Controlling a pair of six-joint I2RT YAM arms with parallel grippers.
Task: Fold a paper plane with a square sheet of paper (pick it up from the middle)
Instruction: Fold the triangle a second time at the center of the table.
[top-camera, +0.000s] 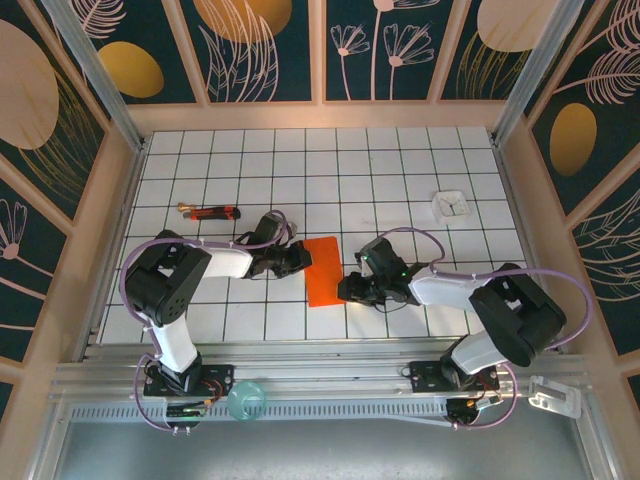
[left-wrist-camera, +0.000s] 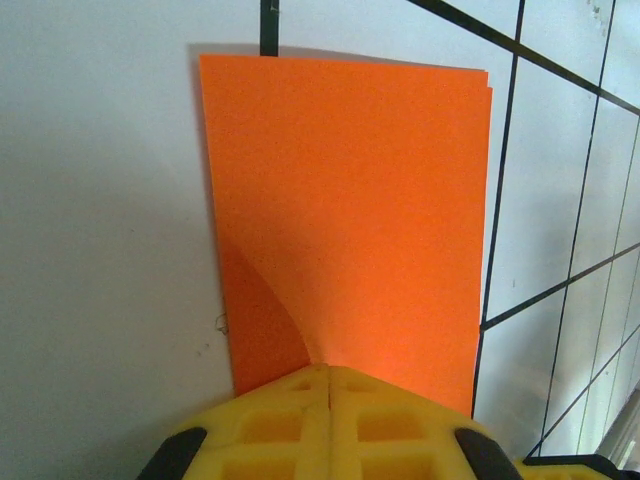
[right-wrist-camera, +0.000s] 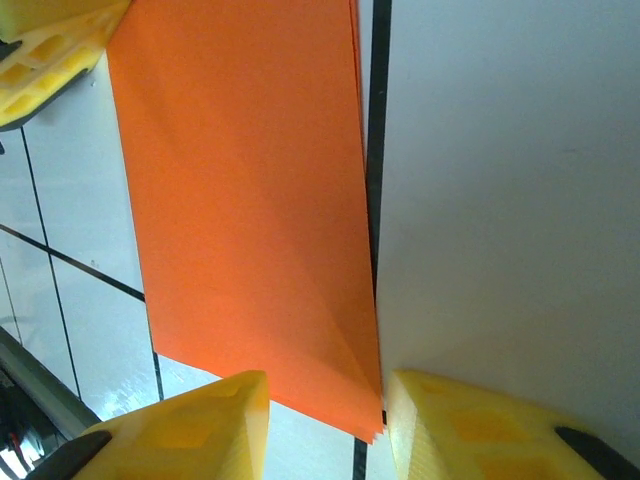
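**Evidently one fold in, with both grippers at the sheet**

Nearest, one teal round object (top-camera: 246, 400) sits by the left arm's base. Beyond it lies the single orange sheet of paper (top-camera: 322, 272), doubled into a rectangle between the arms, its long axis running near to far. The right gripper (right-wrist-camera: 325, 405) straddles its near right corner, fingers parted. The left gripper (left-wrist-camera: 330, 378) has its fingers pressed together on the left long edge, seemingly nipping it. Farther off are one red-and-black tool (top-camera: 210, 212) and one small white square object (top-camera: 452, 205).

Left pincer (top-camera: 303, 258) and right pincer (top-camera: 346, 290) seemingly hem paper (top-camera: 323, 275).
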